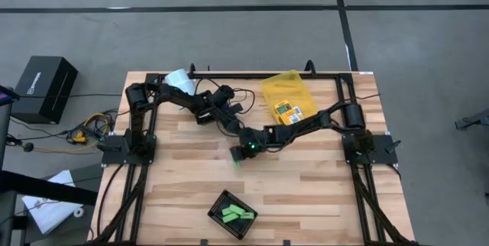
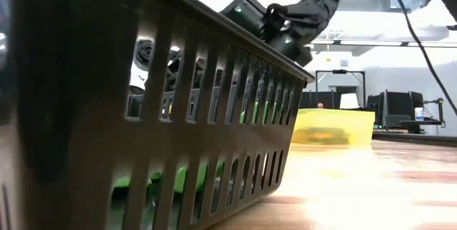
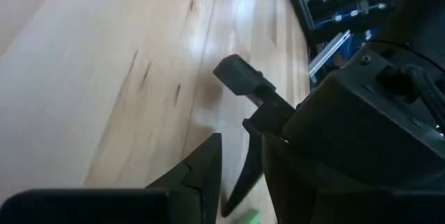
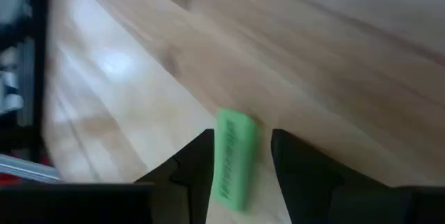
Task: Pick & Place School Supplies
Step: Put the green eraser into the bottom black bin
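My right gripper (image 4: 242, 156) hangs over the middle of the tabletop (image 1: 306, 192), fingers parted with a light-green oblong piece (image 4: 234, 156) standing between them. The piece sits close to both fingertips, but I cannot tell whether they actually press it, so I will not call it held. My left gripper (image 3: 233, 175) is just beside the right one, over the table's middle; its fingers stand a little apart with nothing between them, and a sliver of green (image 3: 245, 216) shows on the wood close by. In the black slotted basket (image 1: 215, 213) near the front edge lie more light-green pieces (image 1: 237, 215). The yellow translucent bin (image 1: 273, 88) rests near the back edge, right of centre, with a yellow-orange pack (image 1: 288, 111) bearing a green-white label inside it. A pale white-blue cylinder (image 1: 179, 79) lies near the back left corner.
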{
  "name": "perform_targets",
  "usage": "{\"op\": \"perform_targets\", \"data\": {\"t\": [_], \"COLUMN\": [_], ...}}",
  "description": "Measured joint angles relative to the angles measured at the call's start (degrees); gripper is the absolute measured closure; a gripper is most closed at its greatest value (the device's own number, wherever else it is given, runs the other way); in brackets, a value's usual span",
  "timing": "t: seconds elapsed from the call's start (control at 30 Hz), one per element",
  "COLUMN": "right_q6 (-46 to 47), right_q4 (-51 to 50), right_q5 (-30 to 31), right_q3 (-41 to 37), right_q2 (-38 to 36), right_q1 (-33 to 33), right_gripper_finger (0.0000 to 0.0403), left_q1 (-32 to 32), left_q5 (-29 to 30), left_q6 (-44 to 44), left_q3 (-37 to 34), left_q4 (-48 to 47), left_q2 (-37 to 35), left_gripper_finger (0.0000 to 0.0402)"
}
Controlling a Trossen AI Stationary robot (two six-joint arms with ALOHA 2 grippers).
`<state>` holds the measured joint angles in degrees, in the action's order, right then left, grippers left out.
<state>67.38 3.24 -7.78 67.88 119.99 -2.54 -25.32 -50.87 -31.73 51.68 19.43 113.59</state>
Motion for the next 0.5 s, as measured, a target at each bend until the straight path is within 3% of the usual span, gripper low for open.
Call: {"op": "perform_targets", "data": {"t": [0.2, 0.3, 0.4, 0.5], "right_q6": [3.51, 3.51, 3.58, 3.27], "right_q4": [5.35, 10.20, 21.92, 27.17], "right_q5": [0.48, -6.34, -11.74, -9.92], "right_q3": [7.34, 13.08, 18.94, 25.54], "right_q2": [7.18, 10.26, 14.04, 14.17], "right_q1": [-2.47, -2.87, -2.74, -1.65], "right_gripper_finger": [0.0270, 0.0269, 0.0265, 0.0260], "left_q1": [-2.73, -3.92, -4.59, -5.48], "left_q5": [-1.98, -0.43, 0.61, 1.94], "left_q6": [1.54, -1.09, -1.26, -2.14], "left_q3": [-5.88, -7.94, -8.58, -9.11], "left_q4": [-0.11, 1.14, 0.66, -0.74], "left_q2": [-1.13, -2.60, -5.45, -8.72], "left_gripper_finger": [0.0303, 0.0303, 0.0303, 0.0303]}}
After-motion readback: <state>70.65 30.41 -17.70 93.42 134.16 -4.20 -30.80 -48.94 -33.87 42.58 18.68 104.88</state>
